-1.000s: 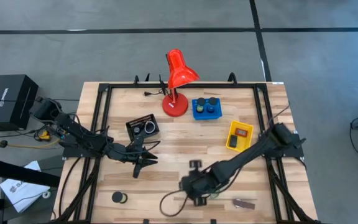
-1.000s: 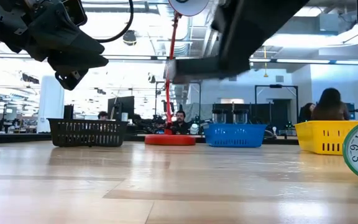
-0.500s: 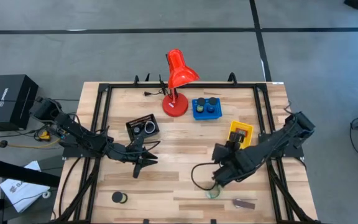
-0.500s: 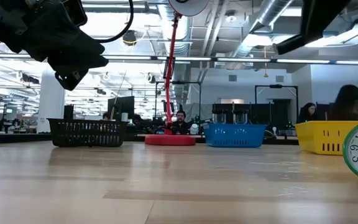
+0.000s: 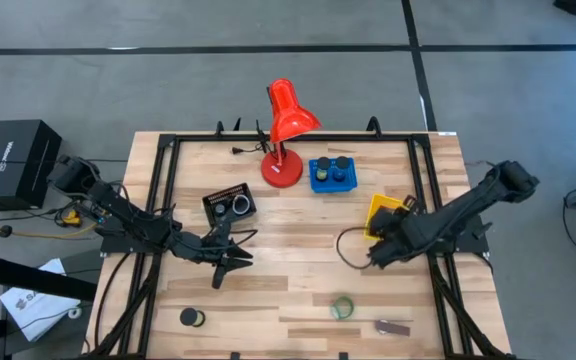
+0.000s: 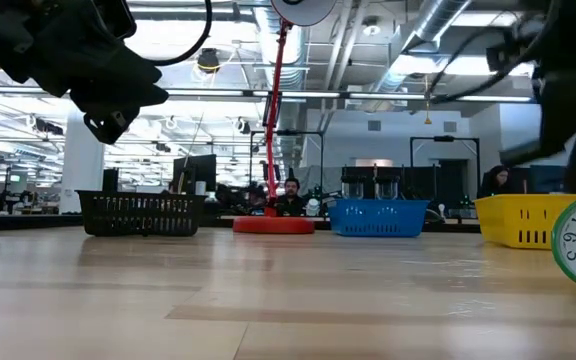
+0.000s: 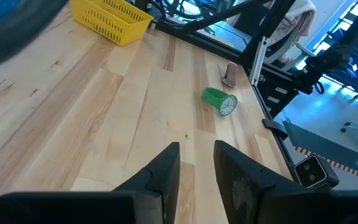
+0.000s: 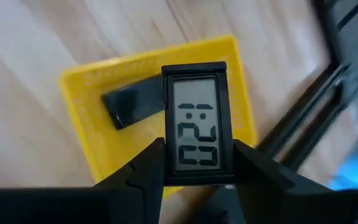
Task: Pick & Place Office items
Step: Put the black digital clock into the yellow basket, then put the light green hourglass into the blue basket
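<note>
right gripper [image 8: 194, 177] just swung from the desk's front edge over the yellow tray [image 8: 92, 99], clamped on a little digital clock [image 8: 194, 127], so a drop looks next; left gripper [image 7: 194, 171] sits idle, slightly open.

Even, bright overhead light falls on the pale wooden tabletop [image 5: 298, 225], with only soft shadows. Ceiling strip lights [image 6: 268, 93] glare in the low view; nearby dark arm parts blur.

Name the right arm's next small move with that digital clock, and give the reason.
Probably lower it and release into the yellow tray. The right gripper holds the digital clock directly above that tray, where a black oblong already lies, so the drop spot looks lined up.
</note>
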Robot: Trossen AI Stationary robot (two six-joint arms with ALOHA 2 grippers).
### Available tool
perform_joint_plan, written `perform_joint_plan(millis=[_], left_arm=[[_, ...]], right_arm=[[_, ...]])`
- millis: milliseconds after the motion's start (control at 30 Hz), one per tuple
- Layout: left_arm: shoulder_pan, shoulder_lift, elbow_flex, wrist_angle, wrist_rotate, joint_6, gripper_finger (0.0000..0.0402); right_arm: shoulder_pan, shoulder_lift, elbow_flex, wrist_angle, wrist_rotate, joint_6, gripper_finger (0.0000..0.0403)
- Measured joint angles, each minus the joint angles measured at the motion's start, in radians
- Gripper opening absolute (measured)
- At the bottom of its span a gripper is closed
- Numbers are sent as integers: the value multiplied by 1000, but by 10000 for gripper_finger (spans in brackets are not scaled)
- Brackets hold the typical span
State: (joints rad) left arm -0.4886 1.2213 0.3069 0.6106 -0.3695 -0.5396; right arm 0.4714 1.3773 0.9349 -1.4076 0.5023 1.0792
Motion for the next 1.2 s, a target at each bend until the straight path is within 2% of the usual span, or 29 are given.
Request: perform_joint_plan(millis=[100,200,367,533,900,1000,1200], left_arm=[[0,0,0,0,0,0,92],[0,0,0,0,0,0,92],[0,0,0,0,0,0,92],[0,0,0,0,0,0,92],[0,0,0,0,0,0,92],[0,0,0,0,0,1,92],[0,0,0,0,0,2,92]], right_arm=[[-50,-78,-108,149,-38,47,157],[-103,-127,-191,264,-128,108,163],[-148,-124,-261,315,-178,201,155],[-181,-88,-263,319,-205,195,158],[-247,26,-258,303,-301,112,250],[-267,35,-232,280,-345,90,254],[-268,26,-153,202,-314,63,255]])
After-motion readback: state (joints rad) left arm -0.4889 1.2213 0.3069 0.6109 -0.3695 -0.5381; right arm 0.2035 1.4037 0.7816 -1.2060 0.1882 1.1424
